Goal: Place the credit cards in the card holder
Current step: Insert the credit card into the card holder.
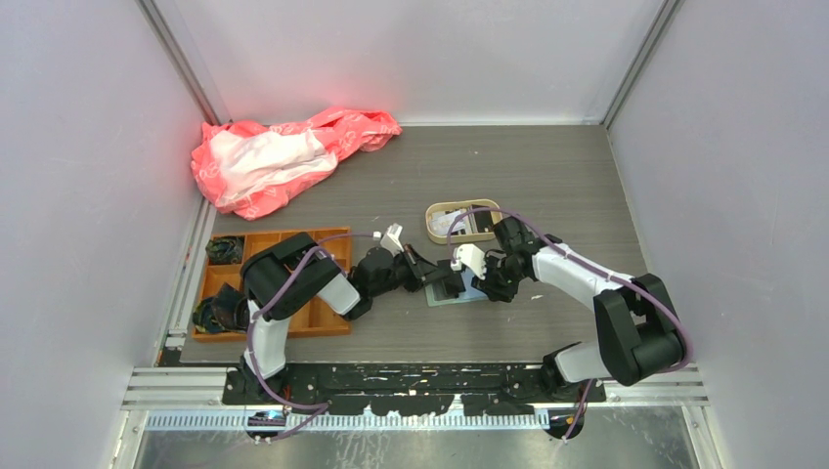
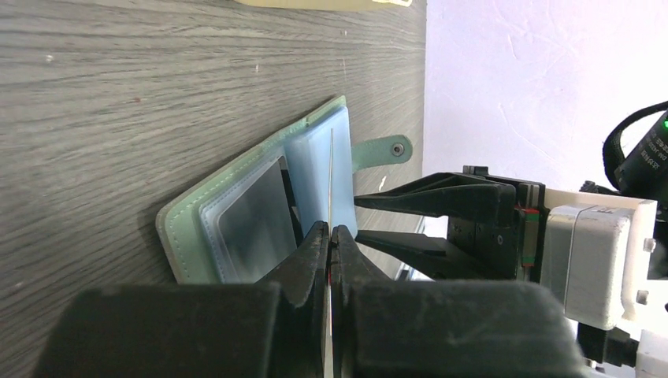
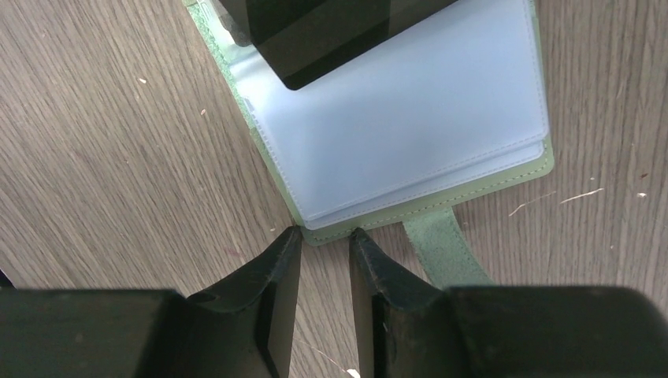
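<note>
Left tool (image 2: 329,235) is clenched on a dark credit card (image 3: 346,39), held edge-on over the open card holder (image 2: 260,213), which lies flat mid-tabletop (image 1: 547,176). Right tool (image 3: 324,236) sits at the holder's near edge beside the strap (image 3: 441,244), jaws narrowly parted with the holder's corner between them. We should pin that edge, square the card's corner to the clear pocket (image 3: 410,118) mouth, then slide it in low and slow. Risk: the holder skids or the pocket buckles.

Overhead and close wrist views share the card holder (image 3: 410,126).
</note>
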Controlling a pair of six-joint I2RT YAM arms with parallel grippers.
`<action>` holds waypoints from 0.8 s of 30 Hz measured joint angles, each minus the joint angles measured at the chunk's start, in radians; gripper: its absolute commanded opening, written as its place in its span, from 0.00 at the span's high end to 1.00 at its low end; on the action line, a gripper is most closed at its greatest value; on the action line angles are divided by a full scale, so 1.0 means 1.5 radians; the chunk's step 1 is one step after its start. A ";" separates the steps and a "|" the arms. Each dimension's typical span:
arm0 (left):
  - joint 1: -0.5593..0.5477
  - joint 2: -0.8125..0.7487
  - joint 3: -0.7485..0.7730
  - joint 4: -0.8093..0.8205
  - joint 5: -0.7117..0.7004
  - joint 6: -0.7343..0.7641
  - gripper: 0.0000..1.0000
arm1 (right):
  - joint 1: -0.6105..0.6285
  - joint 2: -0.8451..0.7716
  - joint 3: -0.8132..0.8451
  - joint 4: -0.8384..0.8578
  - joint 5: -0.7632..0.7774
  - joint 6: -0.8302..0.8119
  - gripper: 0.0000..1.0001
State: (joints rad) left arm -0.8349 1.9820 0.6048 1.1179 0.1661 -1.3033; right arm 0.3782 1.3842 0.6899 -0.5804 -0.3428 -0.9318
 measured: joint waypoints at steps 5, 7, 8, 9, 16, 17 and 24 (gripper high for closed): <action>0.000 0.000 -0.007 -0.005 -0.012 0.001 1.00 | 0.002 0.003 0.003 -0.002 0.001 0.003 0.66; 0.000 0.000 -0.008 -0.008 -0.013 0.001 1.00 | 0.002 0.003 0.003 -0.002 0.001 0.004 0.66; 0.000 0.000 -0.008 -0.008 -0.014 0.002 1.00 | 0.003 0.003 0.003 -0.002 0.002 0.005 0.66; 0.000 0.000 -0.008 -0.010 -0.014 0.002 1.00 | 0.004 0.003 0.003 -0.002 0.002 0.005 0.66; 0.000 -0.003 -0.009 -0.027 -0.018 0.004 1.00 | 0.004 0.005 0.004 -0.002 0.003 0.010 0.67; 0.000 -0.005 -0.009 -0.031 -0.019 0.005 1.00 | 0.005 0.006 0.005 -0.003 0.004 0.011 0.67; 0.000 -0.014 -0.009 -0.044 -0.018 0.014 1.00 | 0.006 0.007 0.006 -0.003 0.005 0.013 0.67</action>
State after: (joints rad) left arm -0.8352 1.9606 0.5911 1.0519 0.1387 -1.2819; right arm 0.3870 1.3945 0.6983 -0.5842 -0.3359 -0.9119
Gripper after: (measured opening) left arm 0.008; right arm 0.335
